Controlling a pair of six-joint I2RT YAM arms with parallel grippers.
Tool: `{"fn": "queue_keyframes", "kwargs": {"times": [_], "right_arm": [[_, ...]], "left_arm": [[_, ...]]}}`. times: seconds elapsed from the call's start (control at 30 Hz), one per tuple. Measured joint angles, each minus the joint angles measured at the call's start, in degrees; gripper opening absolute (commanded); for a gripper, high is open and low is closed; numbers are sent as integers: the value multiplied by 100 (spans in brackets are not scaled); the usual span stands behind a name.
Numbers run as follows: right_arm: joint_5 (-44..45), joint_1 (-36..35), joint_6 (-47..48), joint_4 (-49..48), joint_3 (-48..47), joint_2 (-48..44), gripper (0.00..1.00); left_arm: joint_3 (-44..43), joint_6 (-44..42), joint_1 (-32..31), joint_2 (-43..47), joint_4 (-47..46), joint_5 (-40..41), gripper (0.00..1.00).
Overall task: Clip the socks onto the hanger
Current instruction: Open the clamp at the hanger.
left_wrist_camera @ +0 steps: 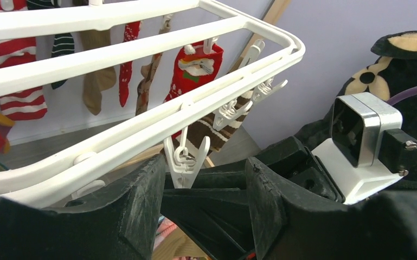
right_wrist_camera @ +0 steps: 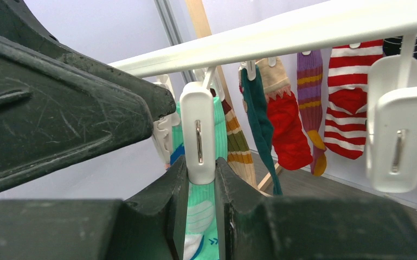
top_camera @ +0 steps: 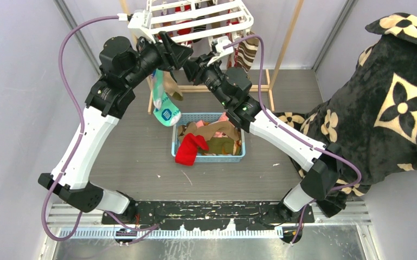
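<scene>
The hanger (left_wrist_camera: pixel 114 54) hangs at 12 o'clock over the grey table (top_camera: pixel 135 162), inside a pale wooden frame (top_camera: pixel 287 32), and both arms reach up to its near rail. The right gripper (right_wrist_camera: pixel 200 168) is clenched on the lower end of a white clip (right_wrist_camera: pixel 199 132) dangling from that rail, with a finger pressed against each side of it. A mint sock (top_camera: pixel 166 111) with a blue and white print shows in the narrow gap behind the clip. From the top camera it hangs down at 7 o'clock of the two grippers, but whether this clip actually bites the sock cannot be told. The left gripper (left_wrist_camera: pixel 206 162) is released, its fingers (left_wrist_camera: pixel 135 206) spread wide to either side of a dangling clip and touching neither side of it. The right arm's black fingers and silver wrist camera (left_wrist_camera: pixel 363 141) sit close by at 3 o'clock in the left wrist view. More socks (right_wrist_camera: pixel 287 124) are already pegged along the farther bars: red ones, a red and white striped one, a dark teal one, a tan one and a brown striped one. Below, near the centre of the table, a blue basket (top_camera: pixel 217 158) holds a heap of loose socks in tan, olive and pink, and a red sock (top_camera: pixel 191 149) drapes over its edge at 8 o'clock. A black floral blanket (top_camera: pixel 390 108) fills the 3 o'clock side.
</scene>
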State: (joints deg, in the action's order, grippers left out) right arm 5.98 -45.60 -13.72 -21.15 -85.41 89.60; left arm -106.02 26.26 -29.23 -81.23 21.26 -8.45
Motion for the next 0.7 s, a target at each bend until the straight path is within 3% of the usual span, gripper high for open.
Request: {"fn": "queue_keyframes", "kwargs": {"times": [0.7], "right_arm": [[-136, 0, -149, 155, -55, 0, 1]], "left_arm": [[-94, -94, 0, -299, 2, 85, 45]]}}
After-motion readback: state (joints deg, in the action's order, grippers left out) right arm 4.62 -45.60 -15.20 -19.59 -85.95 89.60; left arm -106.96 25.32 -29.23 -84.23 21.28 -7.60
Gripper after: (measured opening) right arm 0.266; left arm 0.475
